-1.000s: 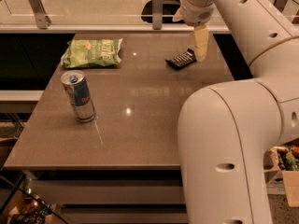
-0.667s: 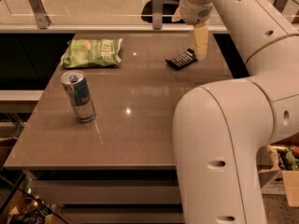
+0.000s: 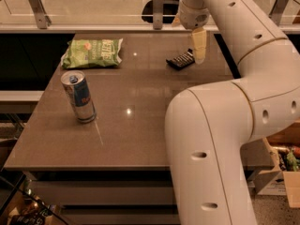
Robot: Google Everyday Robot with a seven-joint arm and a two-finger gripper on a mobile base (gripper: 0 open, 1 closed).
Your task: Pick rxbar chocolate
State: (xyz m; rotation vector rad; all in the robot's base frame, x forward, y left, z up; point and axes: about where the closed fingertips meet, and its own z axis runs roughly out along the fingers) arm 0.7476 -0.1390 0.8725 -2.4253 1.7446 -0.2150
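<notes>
The rxbar chocolate [image 3: 181, 60], a small flat bar in a black wrapper with white lettering, lies on the far right part of the brown table [image 3: 136, 125]. My gripper [image 3: 187, 41] hangs from the white arm just above and to the right of the bar. It is open and holds nothing. One cream finger [image 3: 199, 45] points down beside the bar's right end. The other is mostly hidden behind the wrist.
A green chip bag [image 3: 93, 52] lies at the far left of the table. A blue and silver can [image 3: 79, 96] stands upright at the left front. My large white arm [image 3: 211, 139] covers the table's right front. A glass railing [image 3: 93, 8] runs behind the table.
The arm's near section has shifted slightly to the left. The gripper stays close over the bar's right end. The bar, can and bag have not moved.
</notes>
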